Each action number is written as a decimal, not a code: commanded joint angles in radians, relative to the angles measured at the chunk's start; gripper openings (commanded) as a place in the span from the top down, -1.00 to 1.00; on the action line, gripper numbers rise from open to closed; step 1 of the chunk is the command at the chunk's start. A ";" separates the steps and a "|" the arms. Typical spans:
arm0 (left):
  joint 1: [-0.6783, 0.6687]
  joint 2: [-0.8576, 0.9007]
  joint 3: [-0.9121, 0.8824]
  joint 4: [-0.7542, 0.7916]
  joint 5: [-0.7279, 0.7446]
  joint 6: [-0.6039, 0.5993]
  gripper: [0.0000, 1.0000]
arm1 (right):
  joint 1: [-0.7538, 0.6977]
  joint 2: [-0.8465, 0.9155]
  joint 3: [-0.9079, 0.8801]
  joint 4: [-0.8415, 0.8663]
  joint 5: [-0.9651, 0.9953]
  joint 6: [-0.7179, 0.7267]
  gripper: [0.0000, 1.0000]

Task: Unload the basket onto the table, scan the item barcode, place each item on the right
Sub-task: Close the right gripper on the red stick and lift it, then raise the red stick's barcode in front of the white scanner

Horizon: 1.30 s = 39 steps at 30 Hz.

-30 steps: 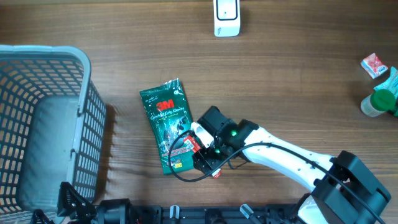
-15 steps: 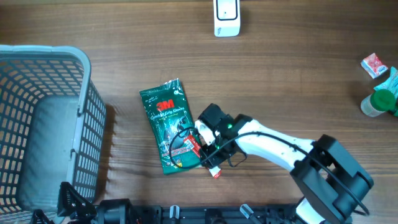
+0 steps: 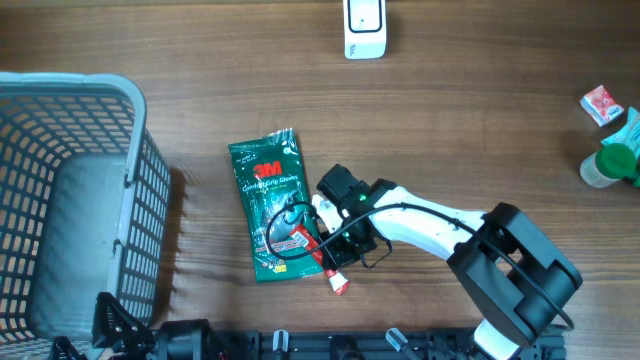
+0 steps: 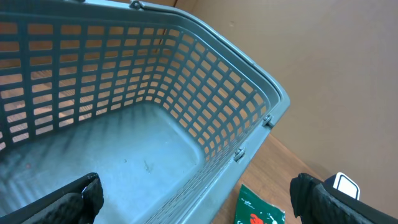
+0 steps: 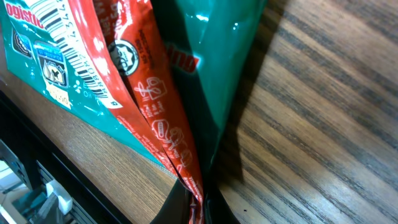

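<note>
Since a second ago the right gripper point(image 3: 335, 262) has gone from spread to fully closed, its arm has swung in closer, and the green packet point(image 3: 270, 208) has turned slightly and slid a little to the right on the table point(image 3: 480, 110). From the right wrist camera a separate red wrapper lying over the green packet point(image 5: 163, 118) runs down into the pinch of the two fingers at the bottom of the picture, so the gripper point(image 5: 191, 208) has that wrapper clamped; from above, the hold sits at the packet's near right corner, where the red wrapper sticks out toward the robot. The green packet lies flat on the wood, its long axis running from the near side to the far side of the table with a slight tilt, just right of the basket point(image 3: 130, 170). Most of the packet therefore lies away from the gripper, forward and to its left. The scanner point(image 3: 364, 28) stands at the far edge, well apart from the packet and roughly in line with its long axis, so the carry looks like a lift and a straight push forward. Barcode stripes point(image 5: 55, 14) show on the held wrapper, though which face they are on I cannot tell. The left gripper point(image 4: 196, 199) hangs wide open over the basket, holding nothing, and is the farther arm.
</note>
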<state>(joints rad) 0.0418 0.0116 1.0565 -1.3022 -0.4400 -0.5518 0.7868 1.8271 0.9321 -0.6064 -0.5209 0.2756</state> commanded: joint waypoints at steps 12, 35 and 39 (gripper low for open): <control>0.002 -0.007 -0.019 -0.021 0.009 -0.007 -1.00 | -0.010 -0.610 0.059 -0.114 0.234 0.012 0.91; 0.002 -0.007 -0.019 -0.021 0.009 -0.007 -1.00 | -0.010 -0.740 0.059 -0.117 0.286 -0.196 0.91; 0.002 -0.007 -0.019 -0.021 0.009 -0.006 -1.00 | -0.010 -0.673 0.058 -0.022 0.664 -0.240 0.91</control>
<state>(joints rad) 0.0418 0.0116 1.0565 -1.3018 -0.4400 -0.5518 0.7799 1.0996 0.9791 -0.6895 -0.1692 0.1051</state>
